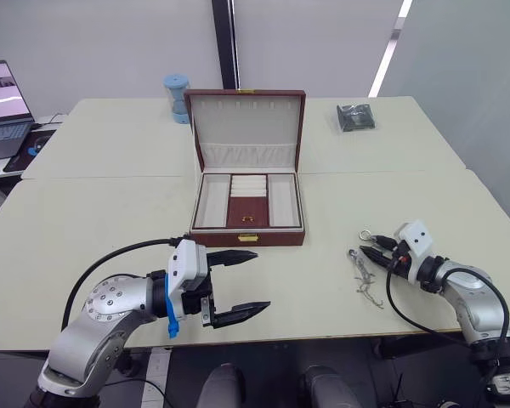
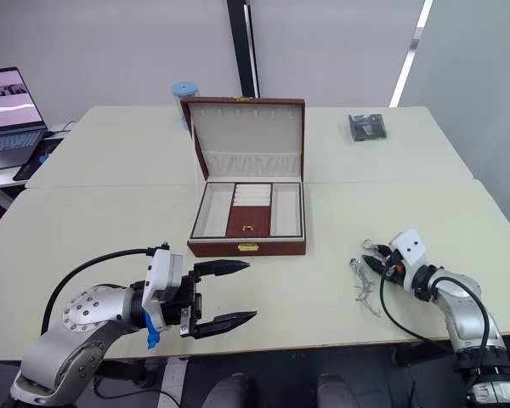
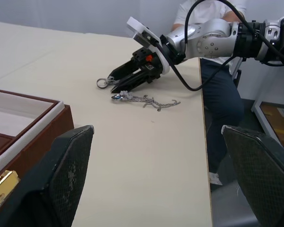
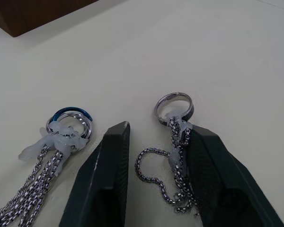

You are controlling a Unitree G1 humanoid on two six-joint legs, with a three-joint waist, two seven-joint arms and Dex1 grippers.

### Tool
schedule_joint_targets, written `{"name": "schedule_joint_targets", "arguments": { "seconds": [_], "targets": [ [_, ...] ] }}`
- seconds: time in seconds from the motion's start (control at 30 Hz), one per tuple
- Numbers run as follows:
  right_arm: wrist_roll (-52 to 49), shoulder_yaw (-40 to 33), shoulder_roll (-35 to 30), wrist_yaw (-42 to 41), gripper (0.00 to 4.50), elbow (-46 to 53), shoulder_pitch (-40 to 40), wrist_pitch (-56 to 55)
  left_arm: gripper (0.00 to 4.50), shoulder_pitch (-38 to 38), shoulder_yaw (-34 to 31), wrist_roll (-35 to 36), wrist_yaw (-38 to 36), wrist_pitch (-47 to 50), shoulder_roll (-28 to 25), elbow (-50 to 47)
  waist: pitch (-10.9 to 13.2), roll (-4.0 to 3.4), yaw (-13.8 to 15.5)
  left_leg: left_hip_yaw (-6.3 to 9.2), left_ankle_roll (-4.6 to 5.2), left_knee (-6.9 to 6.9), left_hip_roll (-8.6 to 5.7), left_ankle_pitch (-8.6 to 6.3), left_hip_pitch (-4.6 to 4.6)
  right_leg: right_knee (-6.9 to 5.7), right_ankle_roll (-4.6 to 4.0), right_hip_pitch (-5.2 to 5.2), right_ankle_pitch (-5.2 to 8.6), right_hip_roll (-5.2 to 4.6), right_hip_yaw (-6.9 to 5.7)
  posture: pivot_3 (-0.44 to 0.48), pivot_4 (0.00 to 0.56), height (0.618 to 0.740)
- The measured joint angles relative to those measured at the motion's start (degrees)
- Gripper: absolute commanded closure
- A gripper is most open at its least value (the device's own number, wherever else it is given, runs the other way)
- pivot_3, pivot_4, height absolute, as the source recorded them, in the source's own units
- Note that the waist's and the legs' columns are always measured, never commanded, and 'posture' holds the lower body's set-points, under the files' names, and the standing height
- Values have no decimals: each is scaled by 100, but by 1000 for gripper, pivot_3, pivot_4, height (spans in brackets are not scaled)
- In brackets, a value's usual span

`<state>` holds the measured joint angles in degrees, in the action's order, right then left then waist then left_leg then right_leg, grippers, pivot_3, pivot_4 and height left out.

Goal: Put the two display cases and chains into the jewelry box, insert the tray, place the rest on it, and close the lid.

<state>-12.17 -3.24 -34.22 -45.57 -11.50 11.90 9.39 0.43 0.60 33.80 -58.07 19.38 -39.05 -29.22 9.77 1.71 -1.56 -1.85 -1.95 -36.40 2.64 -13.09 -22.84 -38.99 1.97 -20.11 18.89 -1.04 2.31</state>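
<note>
The jewelry box (image 1: 247,208) stands in the middle of the table (image 1: 110,221) with its lid (image 1: 245,127) raised upright at the far side; its long side runs from left to right and the gold clasp faces the robot. Inside the box, cream compartments lie on both sides of a brown centre section. Two chains lie on the table to the right of the box. One chain (image 4: 177,156), with a silver ring at its end, lies between the fingers of the right gripper (image 4: 156,137), which are spread apart and not yet pressed on it. The other chain (image 1: 365,280) has a blue and silver ring at its end, and it stretches toward the near edge of the table, just beside the right gripper. The left gripper (image 1: 238,285) is held over the near edge of the table, in front of the box, with its two fingers wide apart and nothing between them. At the far right of the table lies a dark flat case (image 1: 355,117), well apart from the box. No writing can be read on any of these things.
</note>
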Motion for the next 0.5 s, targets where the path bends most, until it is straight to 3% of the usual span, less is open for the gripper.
{"name": "schedule_joint_targets", "arguments": {
  "seconds": [0.2, 0.5],
  "targets": [
    [11, -12, -8, 110, 4480, -92, 61, -5, 0, -120, 4, 0, 13, 25, 11, 0, -1, 1, 0, 0, 0, 0, 0, 0, 0, 0, 0, 0, 0, 0, 0, 0, 150, 740],
    [-94, -62, -10, 56, 4485, -95, 64, 67, 0, -228, 22, 0, 140, 163, 79, -14, -1, 2, 2, 1, 0, 0, 0, 0, -2, 0, 0, -2, 0, 0, 0, 0, 150, 740]
  ]
}}
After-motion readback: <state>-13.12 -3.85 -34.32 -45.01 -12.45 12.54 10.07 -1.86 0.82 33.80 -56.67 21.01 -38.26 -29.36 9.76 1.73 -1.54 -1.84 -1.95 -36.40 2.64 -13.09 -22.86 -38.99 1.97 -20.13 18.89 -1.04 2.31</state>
